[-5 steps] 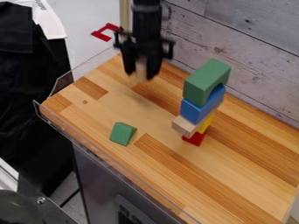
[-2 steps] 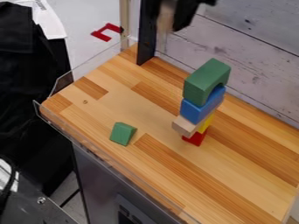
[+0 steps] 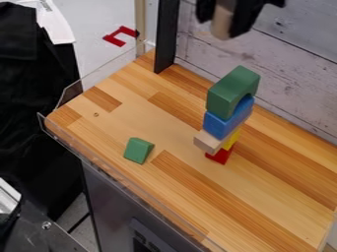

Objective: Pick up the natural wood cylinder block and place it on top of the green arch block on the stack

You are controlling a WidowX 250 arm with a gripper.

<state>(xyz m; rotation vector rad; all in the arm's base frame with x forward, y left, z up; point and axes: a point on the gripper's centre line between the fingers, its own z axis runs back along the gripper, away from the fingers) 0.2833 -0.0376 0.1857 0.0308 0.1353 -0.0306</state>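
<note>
At lower centre-left, a green wedge block (image 3: 138, 150) is lying on the wooden table (image 3: 256, 197). Right of centre, a stack of blocks (image 3: 224, 120) is standing. Above, at the top edge, the gripper (image 3: 227, 24) is clasping a pale wooden block (image 3: 222, 23) between its jaws.

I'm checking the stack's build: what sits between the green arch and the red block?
Camera view: under the green arch, a blue block, then a yellow block and a plain wooden block.

Left of the block stack (image 3: 227, 110), bare tabletop (image 3: 125, 115) lies open; a green wedge (image 3: 138, 150) interrupts it.
</note>
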